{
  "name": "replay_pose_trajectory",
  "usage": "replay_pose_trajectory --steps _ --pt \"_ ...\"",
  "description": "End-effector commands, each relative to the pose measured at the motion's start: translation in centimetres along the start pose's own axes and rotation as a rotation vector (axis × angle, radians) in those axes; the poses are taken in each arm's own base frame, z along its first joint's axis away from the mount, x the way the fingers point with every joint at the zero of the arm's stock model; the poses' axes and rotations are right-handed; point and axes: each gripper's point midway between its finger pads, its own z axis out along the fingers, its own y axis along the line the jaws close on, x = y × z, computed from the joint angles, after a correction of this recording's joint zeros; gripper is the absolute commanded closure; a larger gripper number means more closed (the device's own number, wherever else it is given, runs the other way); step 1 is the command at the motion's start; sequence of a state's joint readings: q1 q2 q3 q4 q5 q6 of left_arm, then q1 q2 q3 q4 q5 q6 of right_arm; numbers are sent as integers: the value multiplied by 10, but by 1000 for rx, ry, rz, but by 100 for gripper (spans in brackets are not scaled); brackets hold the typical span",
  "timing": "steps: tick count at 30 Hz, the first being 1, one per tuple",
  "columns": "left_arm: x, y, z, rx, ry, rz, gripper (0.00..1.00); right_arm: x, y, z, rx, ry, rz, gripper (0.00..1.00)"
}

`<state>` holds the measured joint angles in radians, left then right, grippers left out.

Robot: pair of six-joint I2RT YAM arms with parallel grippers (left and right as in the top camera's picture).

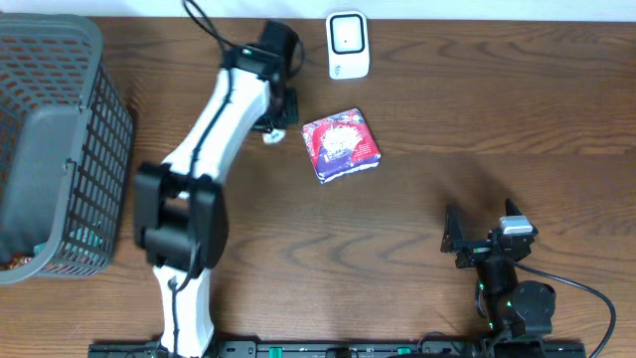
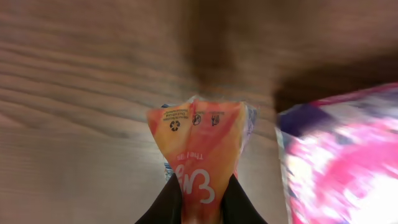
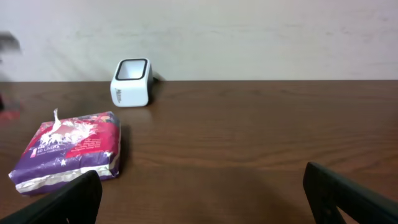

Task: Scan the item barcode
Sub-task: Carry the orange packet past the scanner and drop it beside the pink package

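Note:
My left gripper (image 2: pixel 202 194) is shut on an orange packet (image 2: pixel 199 137) with white lettering, its black fingers (image 2: pixel 165 205) pinching the lower end well above the table. From overhead the left gripper (image 1: pixel 275 119) sits left of a purple and pink pack (image 1: pixel 341 146), and only a pale bit of the packet (image 1: pixel 273 136) shows under it. The pack (image 2: pixel 342 162) is blurred at the right of the left wrist view. The white barcode scanner (image 1: pixel 348 45) stands at the back, its window (image 3: pixel 132 70) facing up. My right gripper (image 1: pixel 482 242) rests open at the front right, nothing between its fingers (image 3: pixel 59 202).
A grey mesh basket (image 1: pixel 94 45) stands at the far left with some items inside. The purple pack (image 3: pixel 69 149) lies flat between the scanner (image 3: pixel 132 82) and my right gripper (image 3: pixel 205 193). A wall runs behind the table's far edge.

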<state>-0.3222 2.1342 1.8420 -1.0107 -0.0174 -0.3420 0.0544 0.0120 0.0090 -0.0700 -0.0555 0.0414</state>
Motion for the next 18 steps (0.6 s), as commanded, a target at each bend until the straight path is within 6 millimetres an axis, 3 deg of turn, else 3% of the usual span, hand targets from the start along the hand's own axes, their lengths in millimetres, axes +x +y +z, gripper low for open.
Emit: replay_pose_trajectory --steps 1,6,18 --pt "7 5 26 -52 46 -80 92 0 0 0 -1 -1 10 1" --pt "14 -6 48 -13 97 -111 93 0 0 0 -1 -1 10 1" --pt "11 -38 50 76 69 -78 93 0 0 0 -1 -1 10 1"
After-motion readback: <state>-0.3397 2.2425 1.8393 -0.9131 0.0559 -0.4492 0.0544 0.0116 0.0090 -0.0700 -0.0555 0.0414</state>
